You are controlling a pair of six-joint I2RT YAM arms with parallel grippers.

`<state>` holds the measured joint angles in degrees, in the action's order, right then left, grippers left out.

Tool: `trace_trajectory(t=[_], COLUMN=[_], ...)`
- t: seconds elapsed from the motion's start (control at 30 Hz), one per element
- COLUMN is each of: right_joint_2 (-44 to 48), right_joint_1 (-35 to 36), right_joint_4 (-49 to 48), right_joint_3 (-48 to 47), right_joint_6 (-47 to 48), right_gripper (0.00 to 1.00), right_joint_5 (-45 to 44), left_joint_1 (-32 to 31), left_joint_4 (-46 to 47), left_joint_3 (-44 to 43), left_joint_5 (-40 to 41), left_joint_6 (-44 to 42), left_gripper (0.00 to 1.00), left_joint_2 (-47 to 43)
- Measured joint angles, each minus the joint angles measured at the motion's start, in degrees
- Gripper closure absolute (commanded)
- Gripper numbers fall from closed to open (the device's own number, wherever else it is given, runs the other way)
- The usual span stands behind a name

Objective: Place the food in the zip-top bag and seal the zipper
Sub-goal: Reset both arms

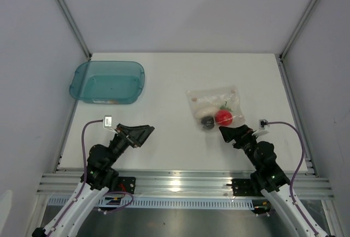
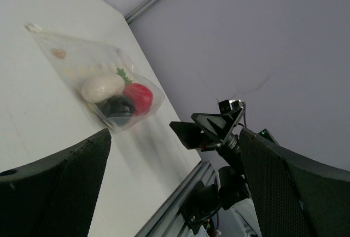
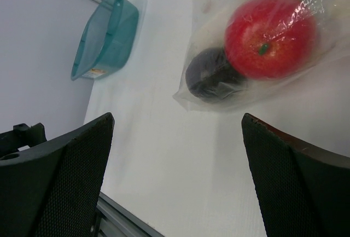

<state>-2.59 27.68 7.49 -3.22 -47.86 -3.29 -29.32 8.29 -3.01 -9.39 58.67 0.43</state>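
Tabletop [image 1: 164, 92]: left pincer [image 1: 143, 133], right pincer [image 1: 224, 132] agape

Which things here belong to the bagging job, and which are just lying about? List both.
Job in hand:
zip-top bag
red toy tomato, inside the bag
white radish, inside the bag
dark round piece, inside the bag

Lying about:
teal plastic tray, far left
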Motion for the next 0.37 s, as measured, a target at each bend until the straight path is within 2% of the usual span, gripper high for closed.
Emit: trace_trajectory(t=[0.37], right_joint_2=[-0.2], right_joint_1=[0.2], right_joint_4=[0.9], right_joint_3=[0.0], right_joint_6=[-3.5], right_gripper=[0.01], right_joint_5=[-1.9], left_joint_1=[0.0], left_joint_4=[-0.9], left_joint_3=[0.0], left_joint_5=[-1.4], left_joint_6=[0.9], left_gripper=[0.01], left_joint_2=[0.0])
